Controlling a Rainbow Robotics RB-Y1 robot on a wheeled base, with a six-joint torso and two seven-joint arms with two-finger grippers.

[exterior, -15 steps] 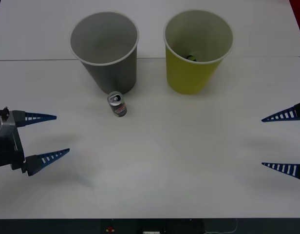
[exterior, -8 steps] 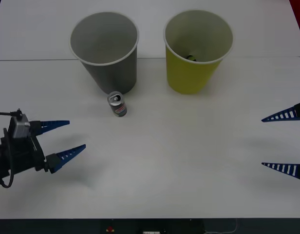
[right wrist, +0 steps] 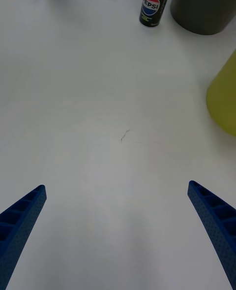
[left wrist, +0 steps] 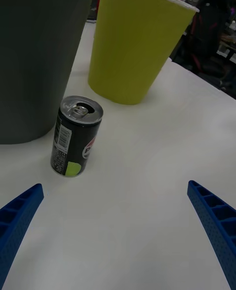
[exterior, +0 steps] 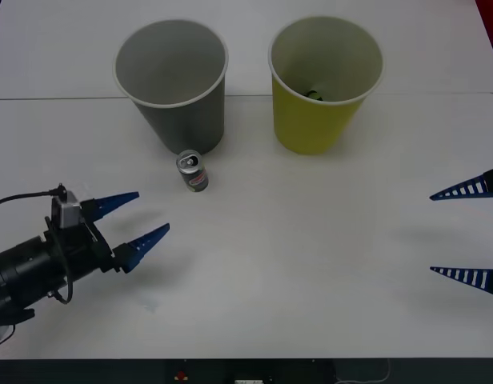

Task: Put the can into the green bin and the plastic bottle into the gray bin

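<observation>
The can (exterior: 193, 171) stands upright on the white table just in front of the gray bin (exterior: 174, 83); it is dark with a silver top, also clear in the left wrist view (left wrist: 76, 136) and the right wrist view (right wrist: 156, 0). The green bin (exterior: 324, 82) stands to the right of the gray one, with something small and dark at its bottom. My left gripper (exterior: 144, 218) is open, low over the table, a short way to the front-left of the can and pointing toward it. My right gripper (exterior: 467, 234) is open at the right edge. The plastic bottle is out of view.
The white table (exterior: 310, 240) has a seam running behind the bins. A small scratch mark (right wrist: 124, 134) lies on the tabletop. Beyond the table, the left wrist view has dark room clutter (left wrist: 211, 29).
My left arm has reached forward and to the right, bringing its open gripper closer to the can. The right gripper, can and bins have stayed put.
</observation>
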